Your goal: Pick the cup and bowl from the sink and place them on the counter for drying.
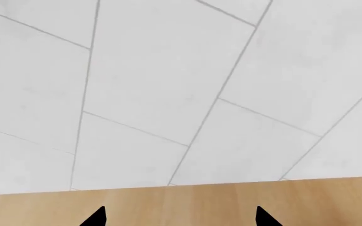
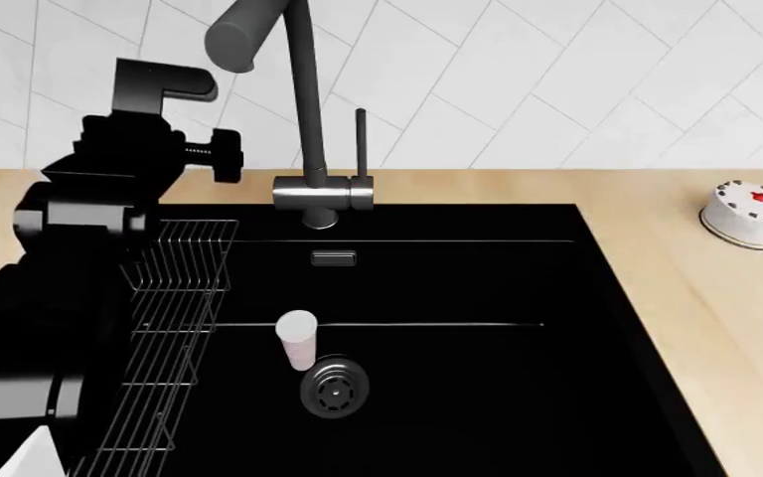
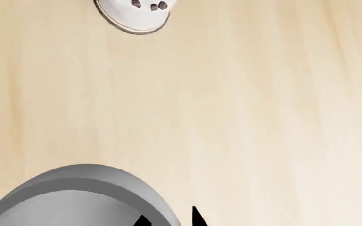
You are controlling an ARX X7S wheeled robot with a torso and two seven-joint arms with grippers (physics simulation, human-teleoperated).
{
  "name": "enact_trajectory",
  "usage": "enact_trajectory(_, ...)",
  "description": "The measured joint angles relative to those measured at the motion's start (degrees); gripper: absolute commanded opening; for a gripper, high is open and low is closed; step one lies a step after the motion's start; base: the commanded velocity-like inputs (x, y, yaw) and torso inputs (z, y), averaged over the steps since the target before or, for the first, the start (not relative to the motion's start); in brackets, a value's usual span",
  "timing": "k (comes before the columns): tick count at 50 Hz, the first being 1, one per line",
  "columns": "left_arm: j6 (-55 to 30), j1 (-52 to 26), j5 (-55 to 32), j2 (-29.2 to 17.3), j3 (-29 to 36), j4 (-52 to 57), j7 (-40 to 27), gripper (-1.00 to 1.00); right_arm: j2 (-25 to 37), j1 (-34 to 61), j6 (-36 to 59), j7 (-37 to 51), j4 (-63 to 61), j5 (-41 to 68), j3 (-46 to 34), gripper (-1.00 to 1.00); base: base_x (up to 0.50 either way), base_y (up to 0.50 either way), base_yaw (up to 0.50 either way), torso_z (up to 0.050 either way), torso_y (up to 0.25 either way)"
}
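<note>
The cup (image 2: 295,338), a slim pale pink tumbler, stands upright in the black sink (image 2: 488,338), just behind the round drain (image 2: 334,388). The bowl (image 3: 74,197) shows only in the right wrist view, greyish white, held above the beige counter (image 3: 231,117). My right gripper (image 3: 169,219) straddles the bowl's rim, one fingertip inside and one outside, close together. It is out of the head view. My left gripper (image 1: 181,217) is open over the counter (image 1: 181,202) facing the tiled wall, with nothing between its fingers. The left arm (image 2: 90,199) hangs over the sink's left side.
A tall dark faucet (image 2: 305,119) rises at the sink's back edge. A wire rack (image 2: 170,318) lies along the sink's left side under my left arm. A small white cake with red dots (image 2: 750,212) sits on the counter at the right, also visible beyond the bowl (image 3: 134,14).
</note>
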Motion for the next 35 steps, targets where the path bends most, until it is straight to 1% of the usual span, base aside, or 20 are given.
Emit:
enact_trajectory(6,0.1,-0.1,0.0,0.0,0.0,0.0,-0.1,1.0,1.4,-4.9,0.0,-0.3,-1.3,-2.8,4.8,-1.0,0.0,0.0,0.0,0.0,0.0)
enact_trajectory(19,0.3,-0.1,0.1,0.2,0.2,0.0,-0.1,1.0,2.0,-14.8,0.0,-0.5,-4.5,-8.1,15.7,-1.0,0.0,0.0,0.0,0.0,0.001)
enact_trajectory(30,0.2,-0.3,-0.1,0.1,0.0,0.0,-0.1,1.0,0.7,-20.9,-1.1,1.6,-7.6,-9.0,23.0,-1.0,0.0,0.0,0.0,0.0,0.0)
enact_trajectory(31,0.2,-0.3,-0.1,0.1,0.0,0.0,-0.1,1.0,0.6,-21.3,-1.3,1.8,-7.8,-9.0,23.5,1.0,0.0,0.0,0.0,0.0,0.0)
enact_trajectory(35,0.2,-0.3,-0.1,0.1,0.1,0.0,0.0,1.0,0.3,-22.4,-1.7,2.2,-8.5,-9.0,25.0,1.0,0.0,0.0,0.0,0.0,0.0)
